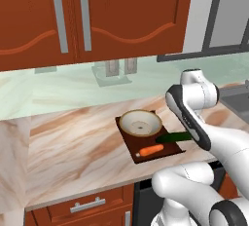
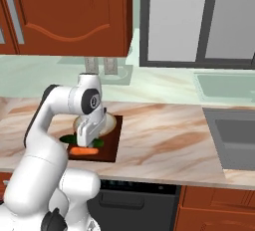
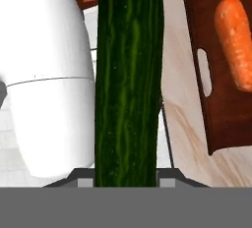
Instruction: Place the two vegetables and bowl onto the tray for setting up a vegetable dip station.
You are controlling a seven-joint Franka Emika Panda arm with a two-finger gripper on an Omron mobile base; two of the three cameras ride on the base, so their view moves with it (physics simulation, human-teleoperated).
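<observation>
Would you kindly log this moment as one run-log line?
claw: shut on cucumber | carrot: on tray | bowl: on tray | cucumber: not yet released

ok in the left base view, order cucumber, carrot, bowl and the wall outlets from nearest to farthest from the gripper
1. cucumber: held in the gripper itself, over the tray's right edge.
2. carrot: on the tray, front part, just left of the cucumber.
3. bowl: on the tray's rear part.
4. wall outlets: on the backsplash, far behind.
</observation>
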